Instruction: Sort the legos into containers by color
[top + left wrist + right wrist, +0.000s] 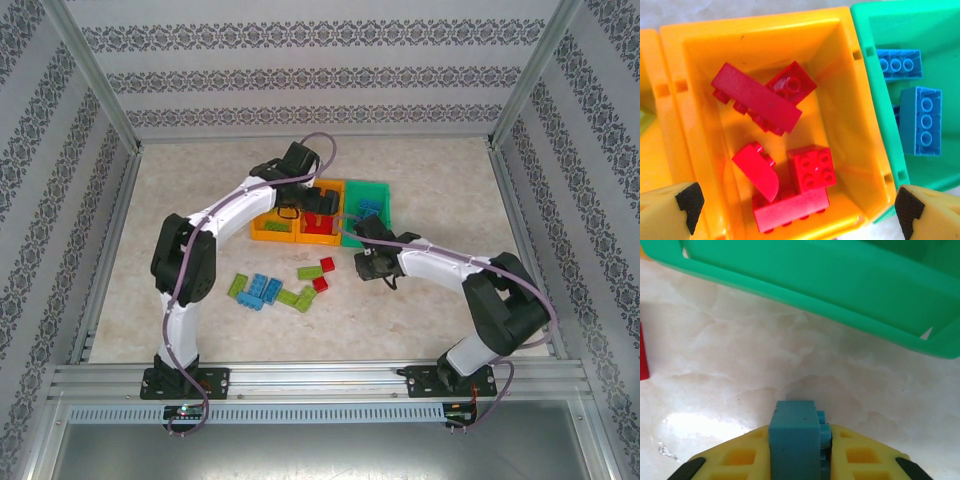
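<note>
Three patterned walls [320,60], marbled table [430,320]; left claw [799,204] spread, right claw [800,467] pinching blue brick [794,435].

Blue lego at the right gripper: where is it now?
In the right wrist view, the blue lego is clamped in the right gripper, just short of the green bin.

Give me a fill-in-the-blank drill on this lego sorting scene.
1. The brick clamped in the right end effector is ___.
2. The orange bin under the left end effector holds only ___ bricks.
3. The left end effector's jaws stand ___.
4. The bin holding blue bricks is ___.
Missing words: blue; red; open; green.
</note>
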### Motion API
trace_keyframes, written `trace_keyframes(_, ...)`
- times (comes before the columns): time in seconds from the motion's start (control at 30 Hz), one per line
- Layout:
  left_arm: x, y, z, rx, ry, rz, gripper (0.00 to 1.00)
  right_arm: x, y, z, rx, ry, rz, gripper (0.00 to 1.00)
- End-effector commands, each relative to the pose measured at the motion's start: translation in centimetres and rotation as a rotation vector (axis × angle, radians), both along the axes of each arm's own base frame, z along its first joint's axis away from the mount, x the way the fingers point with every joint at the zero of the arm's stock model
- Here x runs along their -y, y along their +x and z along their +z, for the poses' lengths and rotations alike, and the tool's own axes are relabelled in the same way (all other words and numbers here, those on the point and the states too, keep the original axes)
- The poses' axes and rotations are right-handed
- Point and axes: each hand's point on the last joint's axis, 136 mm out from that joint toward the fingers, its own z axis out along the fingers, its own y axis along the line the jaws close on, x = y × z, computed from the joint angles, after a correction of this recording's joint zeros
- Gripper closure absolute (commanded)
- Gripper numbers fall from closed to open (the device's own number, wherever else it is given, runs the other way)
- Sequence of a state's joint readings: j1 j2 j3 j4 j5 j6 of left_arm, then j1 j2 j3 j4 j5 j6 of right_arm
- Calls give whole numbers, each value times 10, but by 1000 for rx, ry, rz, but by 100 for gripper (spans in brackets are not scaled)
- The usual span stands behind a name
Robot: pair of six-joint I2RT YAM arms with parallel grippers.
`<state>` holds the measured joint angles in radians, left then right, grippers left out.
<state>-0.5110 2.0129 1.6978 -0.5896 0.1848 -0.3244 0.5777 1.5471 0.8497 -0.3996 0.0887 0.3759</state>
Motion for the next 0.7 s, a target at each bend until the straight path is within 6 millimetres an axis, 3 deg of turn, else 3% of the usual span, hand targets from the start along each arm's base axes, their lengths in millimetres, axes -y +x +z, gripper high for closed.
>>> trace_keyframes(0.0,2,-10,27,55,-66,6,0,-3,14,39,93,87,-30,81)
trace_keyframes(0.23,-14,-30,30,87,-71,29,0,12,65,85,169,268,-158,79)
trace_keyframes(0.53,-41,-59,12,86,-5,46,1,-1,136,96,157,341,-207,76)
trace_keyframes(0.67,-57,-76,1,79,46,42,0,-2,158,82,123,317,-232,72)
